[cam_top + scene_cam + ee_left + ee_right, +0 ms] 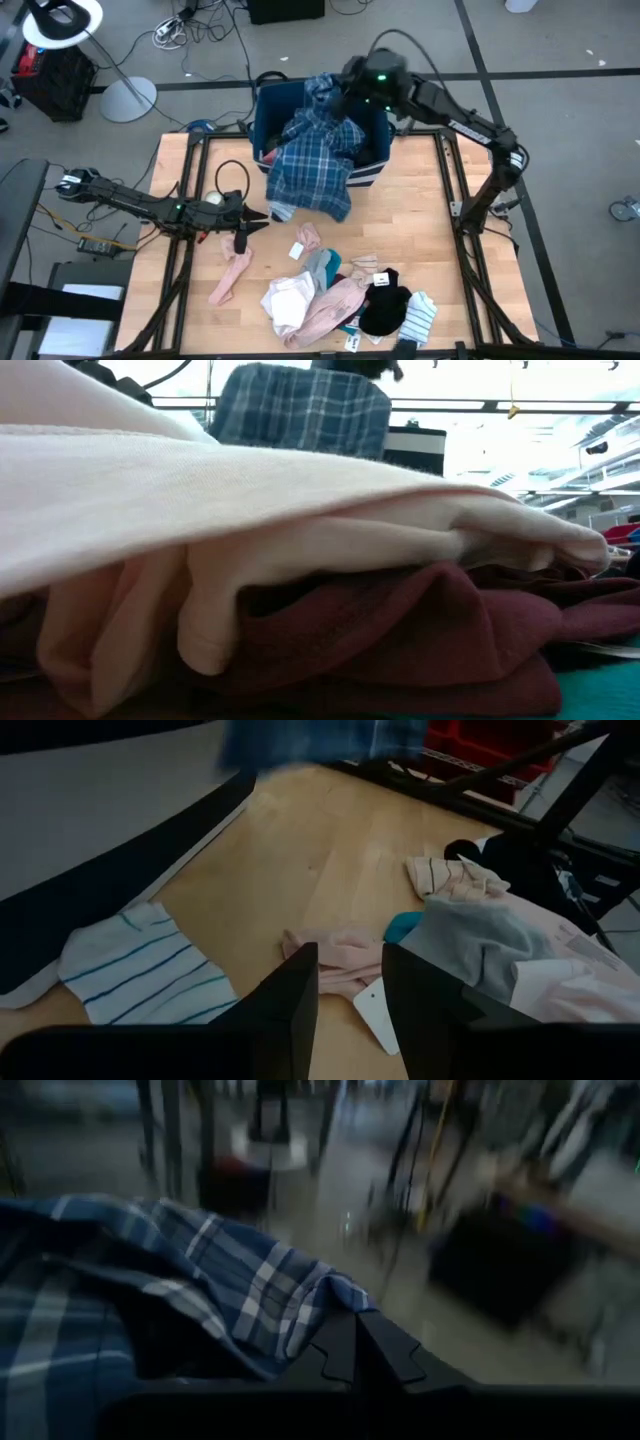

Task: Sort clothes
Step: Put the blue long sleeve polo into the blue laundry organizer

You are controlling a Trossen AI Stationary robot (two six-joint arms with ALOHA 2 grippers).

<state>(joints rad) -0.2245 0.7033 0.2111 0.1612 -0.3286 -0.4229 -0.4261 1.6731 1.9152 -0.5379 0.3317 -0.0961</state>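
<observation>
A blue plaid garment [315,160] is draped across the dark blue bin [372,170] at the table's far edge. My right gripper [336,95] is above the bin, shut on the garment's top. The other clothes lie near the table's front edge: a long pink sock [230,278], a white piece [288,300], a pale pink piece [335,305], a black one [385,305] and a striped one [422,315]. My left gripper [256,220] waits open, low over the table's left side, with a small pink sock [340,955] just beyond its fingertips. My right gripper pinches a bunched fold of the plaid garment [322,1308] between its two shut fingers, coming almost level from the table's right. The cloth hangs slack below the fingers. It spills over the bin's near wall, and its lower end [322,205] hangs above the table.
A white tag [297,249] lies on the bare wood between the bin and the heap. In the low view a pale pink garment [300,490] on a maroon one [400,630] fills the foreground. Dark frame rails [452,180] run along the table's sides.
</observation>
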